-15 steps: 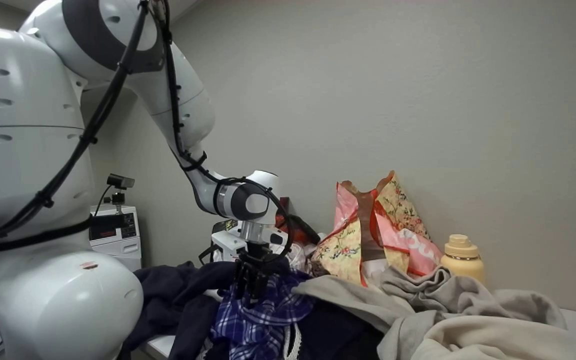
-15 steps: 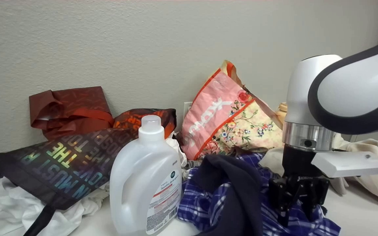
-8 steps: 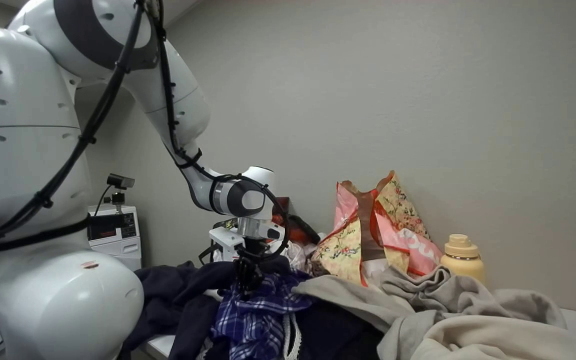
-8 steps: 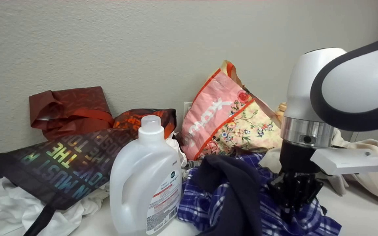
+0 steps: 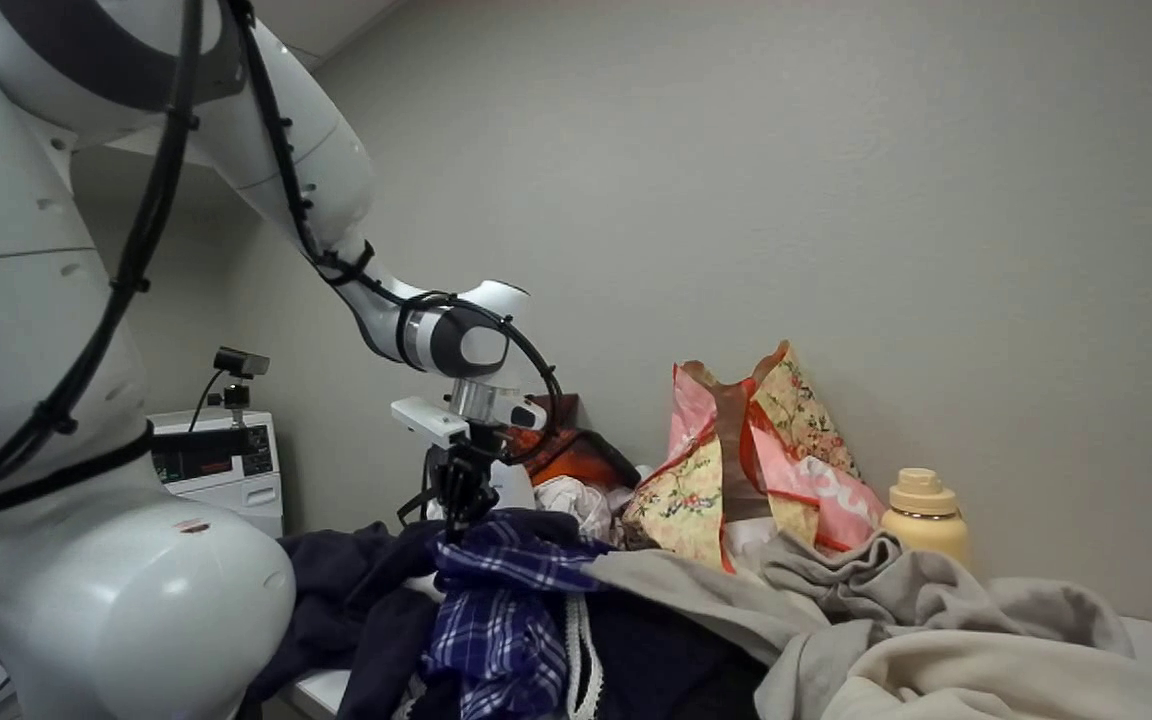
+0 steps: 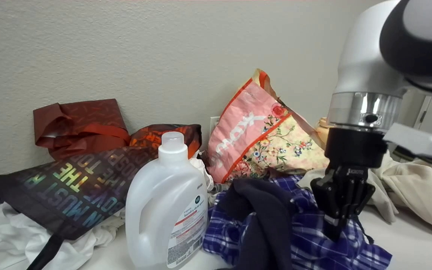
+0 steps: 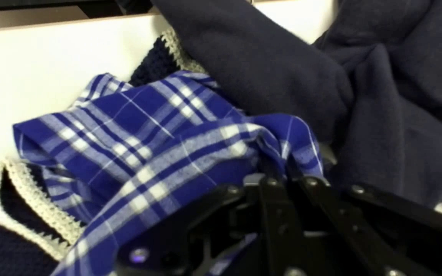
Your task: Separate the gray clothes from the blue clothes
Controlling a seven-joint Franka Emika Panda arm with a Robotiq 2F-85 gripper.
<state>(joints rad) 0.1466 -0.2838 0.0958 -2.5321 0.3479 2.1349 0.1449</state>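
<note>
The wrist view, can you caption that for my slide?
Closed fingers pinch a fold of the blue plaid shirt beside dark navy clothing on a white table.

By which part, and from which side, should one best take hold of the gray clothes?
I would pinch the rumpled fold of the gray clothes from above: in an exterior view it stands up in front of the yellow bottle, a ridge the hand could probably straddle after releasing the plaid shirt.
</note>
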